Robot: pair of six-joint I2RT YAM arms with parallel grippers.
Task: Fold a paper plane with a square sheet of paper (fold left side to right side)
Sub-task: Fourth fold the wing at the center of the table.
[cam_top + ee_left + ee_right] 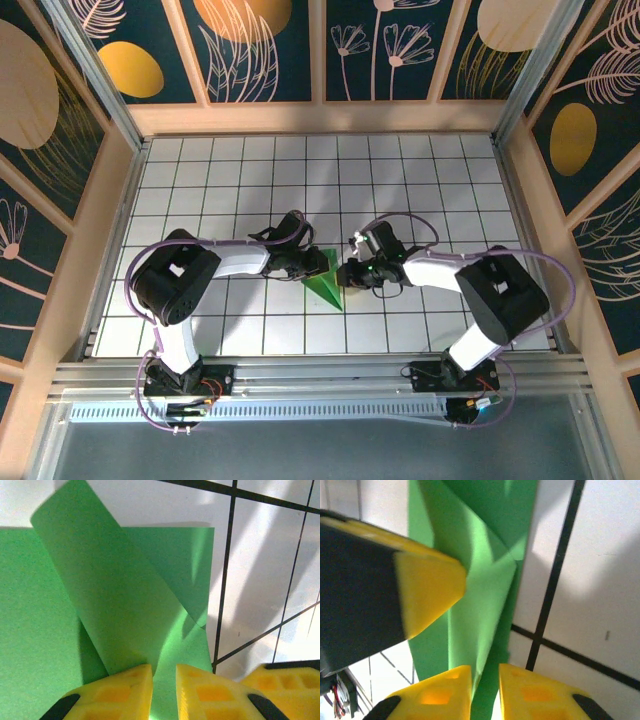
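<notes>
So the green sheet of paper (325, 280) is sitting about mid-surface on the white gridded surface (200, 180), a bit toward the near edge and squeezed right between the two tools. From above it reads as a small pointed wedge, with the tip aimed at the arm bases.

The left tool (304, 265) is right up against the paper's left side and the right tool (349, 273) is against its right side.

In the left wrist view the paper (45, 630) is partly folded. One long flap (115, 595) stands up off the flat layer and runs diagonally from the top left down to the left tool (164, 687). Its yellow jaws are nearly together, with just a slim gap and green showing in it. Honestly I can't tell if it's actually pinching the flap or just resting on it.

It's much the same in the right wrist view. The right tool (485, 687) has a narrow slit between its jaws, and a creased ridge of the paper (475, 610) runs straight into it. I can't tell whether it's clamped or loose. One of the left tool's fingers (427, 582) pokes in from the left and touches the paper.
</notes>
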